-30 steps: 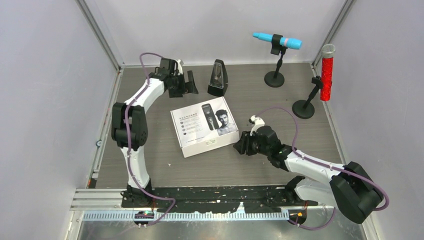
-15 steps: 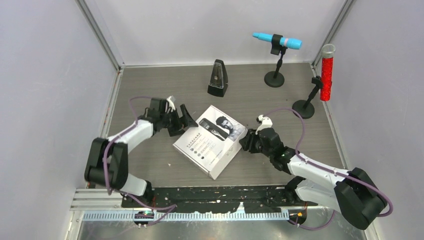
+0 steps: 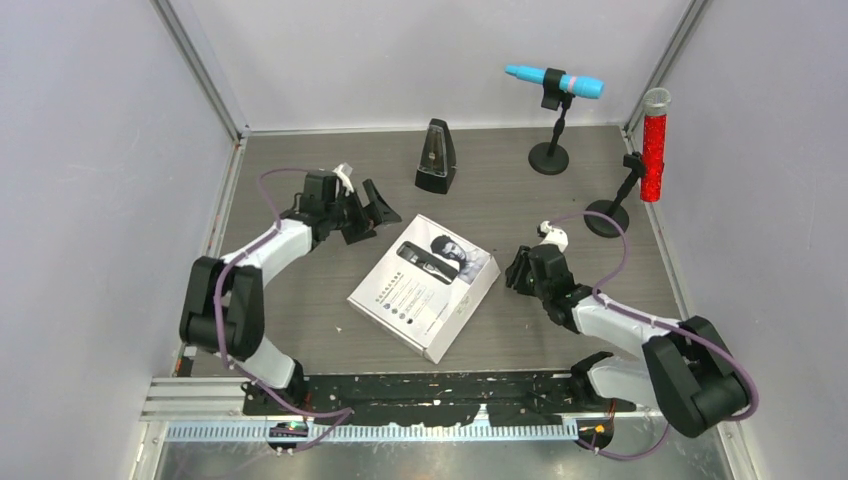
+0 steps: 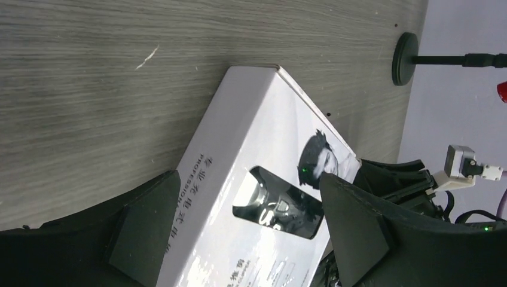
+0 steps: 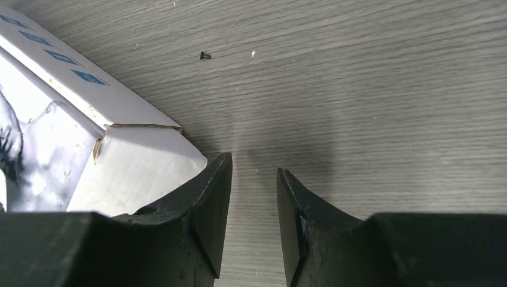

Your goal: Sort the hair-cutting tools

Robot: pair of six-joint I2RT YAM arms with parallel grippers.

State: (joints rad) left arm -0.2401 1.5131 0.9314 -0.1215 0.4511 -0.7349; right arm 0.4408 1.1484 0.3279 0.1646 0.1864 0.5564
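**On the bench, a closed clipper box lies between two empty hands**

From the top camera, a white clipper box (image 3: 425,290) lies flat and skewed near the middle of the bench (image 3: 320,345), its lid printed with a black clipper and a man's face. The tools themselves are out of sight. The left hand (image 3: 378,210) sits just beyond the box's far left corner with its fingers spread wide, holding nothing and clear of the cardboard. The right hand (image 3: 515,272) lies low beside the box's right corner. A black metronome (image 3: 435,157) stands at the back. The blue microphone (image 3: 553,80) and the red microphone (image 3: 654,145) stand on round bases toward the far right.

At the left wrist, the two dark fingers (image 4: 143,233) frame the box (image 4: 251,131) with a wide gap and do not clamp it. One microphone base (image 4: 405,51) shows at the top right.

At the right wrist, the fingers (image 5: 209,197) stand a little apart with only bare bench between them. One of them lies right by the box's end flap (image 5: 137,167); whether it touches I cannot tell.
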